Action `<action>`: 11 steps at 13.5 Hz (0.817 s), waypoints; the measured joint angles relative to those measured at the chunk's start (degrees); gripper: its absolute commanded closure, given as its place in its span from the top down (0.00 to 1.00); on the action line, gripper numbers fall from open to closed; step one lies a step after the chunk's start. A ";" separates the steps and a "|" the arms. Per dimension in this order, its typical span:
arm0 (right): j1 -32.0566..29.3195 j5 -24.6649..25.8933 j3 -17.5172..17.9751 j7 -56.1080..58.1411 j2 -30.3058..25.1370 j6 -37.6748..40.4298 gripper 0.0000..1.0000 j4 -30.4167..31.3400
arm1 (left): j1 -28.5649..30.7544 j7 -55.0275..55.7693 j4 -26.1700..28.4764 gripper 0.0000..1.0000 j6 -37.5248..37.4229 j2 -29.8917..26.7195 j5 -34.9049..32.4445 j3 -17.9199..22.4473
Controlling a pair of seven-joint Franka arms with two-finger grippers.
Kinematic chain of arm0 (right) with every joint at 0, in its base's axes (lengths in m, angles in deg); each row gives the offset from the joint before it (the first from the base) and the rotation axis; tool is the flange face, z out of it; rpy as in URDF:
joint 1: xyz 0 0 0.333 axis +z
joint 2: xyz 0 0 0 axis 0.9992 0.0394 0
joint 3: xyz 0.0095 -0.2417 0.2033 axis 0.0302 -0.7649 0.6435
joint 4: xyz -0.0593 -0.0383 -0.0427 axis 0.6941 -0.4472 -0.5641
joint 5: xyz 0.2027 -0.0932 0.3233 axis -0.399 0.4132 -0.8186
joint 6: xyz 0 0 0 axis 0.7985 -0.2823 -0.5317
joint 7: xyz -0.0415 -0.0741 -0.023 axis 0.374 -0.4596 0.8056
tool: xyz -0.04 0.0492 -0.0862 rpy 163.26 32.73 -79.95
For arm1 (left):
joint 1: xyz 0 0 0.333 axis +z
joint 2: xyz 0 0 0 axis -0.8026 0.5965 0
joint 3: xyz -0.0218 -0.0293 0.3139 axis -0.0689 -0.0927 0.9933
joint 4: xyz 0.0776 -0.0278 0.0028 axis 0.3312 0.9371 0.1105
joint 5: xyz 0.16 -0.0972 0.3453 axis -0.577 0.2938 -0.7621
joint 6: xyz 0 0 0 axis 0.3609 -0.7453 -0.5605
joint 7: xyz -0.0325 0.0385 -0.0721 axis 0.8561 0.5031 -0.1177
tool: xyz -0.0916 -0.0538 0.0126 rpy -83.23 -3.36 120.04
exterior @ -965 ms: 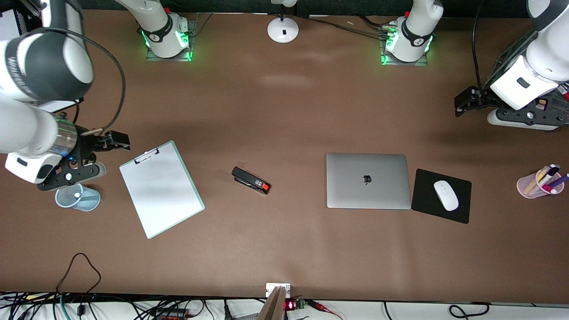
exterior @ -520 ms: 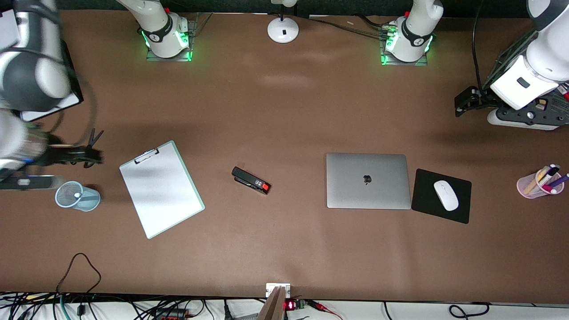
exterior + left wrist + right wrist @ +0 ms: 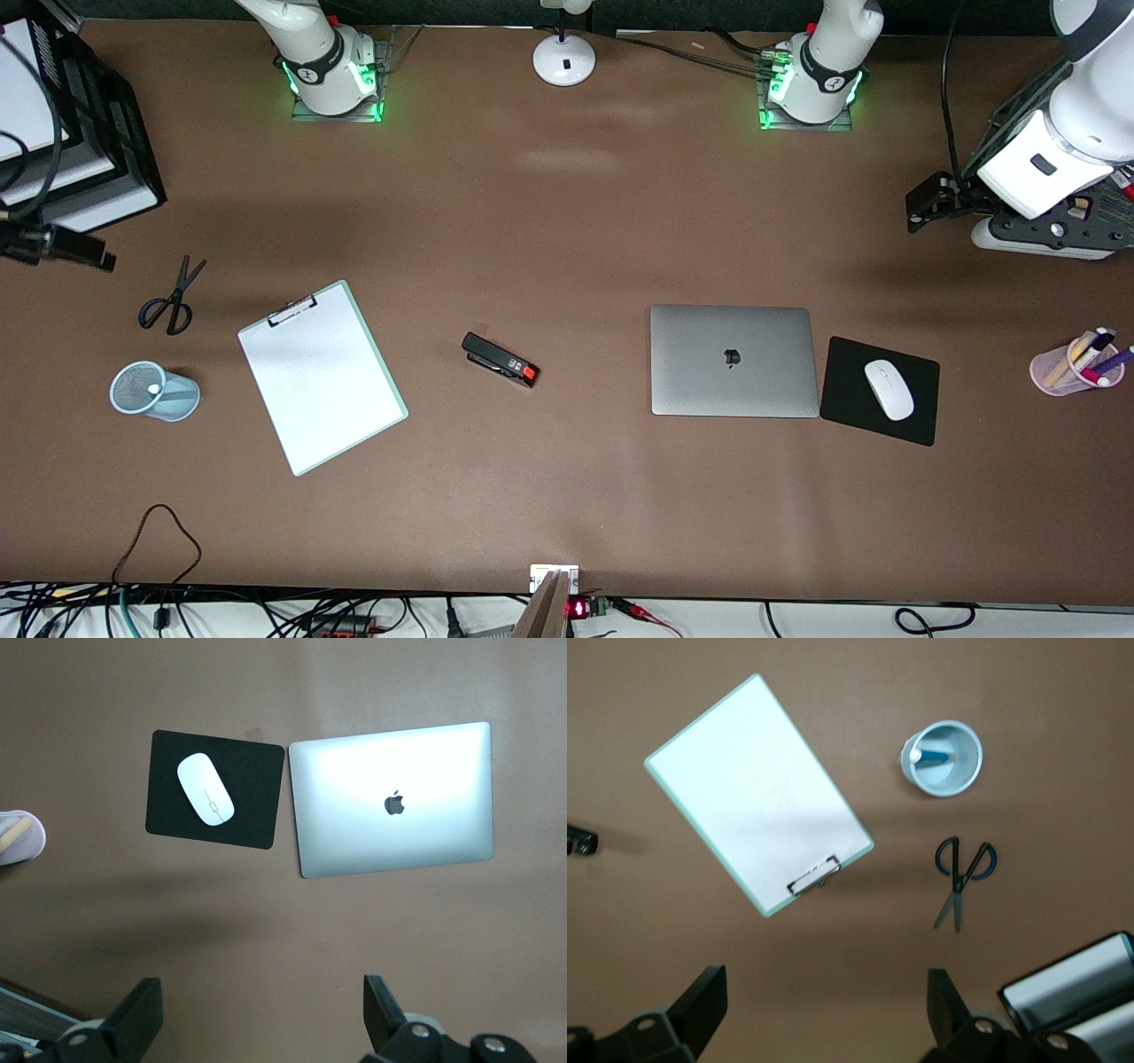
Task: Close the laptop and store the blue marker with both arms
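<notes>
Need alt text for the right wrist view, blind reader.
Looking straight down at a brown table: a mint-edged clipboard, a pale blue cup holding the blue marker, and black-handled scissors beside it. The right gripper hangs open, empty.

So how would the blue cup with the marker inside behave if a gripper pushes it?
The blue cup looks like light mesh, so it would probably slide or tip easily. The blue marker leans loosely inside and may rattle or shift. Its round wall could roll if it tips.

Robot lab, likely, bolted arm bases [image 3: 332, 71], cable tangle [image 3: 266, 616], brown table [image 3: 567, 221]
</notes>
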 measured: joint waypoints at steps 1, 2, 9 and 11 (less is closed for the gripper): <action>0.06 0.00 0.02 -0.02 -0.49 0.26 1.00 0.07 | 0.00 0.00 0.00 1.00 -0.01 0.00 0.00 0.00; 0.05 0.00 0.02 -0.02 -0.76 0.26 1.00 0.15 | 0.00 0.00 0.00 1.00 -0.02 0.00 0.00 0.00; 0.01 0.01 0.00 -0.02 -7.37 -2.98 1.00 8.76 | 0.01 0.00 0.00 1.00 -0.06 0.00 0.00 0.02; 0.01 0.01 0.00 -0.02 -8.22 -2.28 1.00 8.97 | 0.01 0.00 -0.01 1.00 -0.06 0.00 0.00 0.02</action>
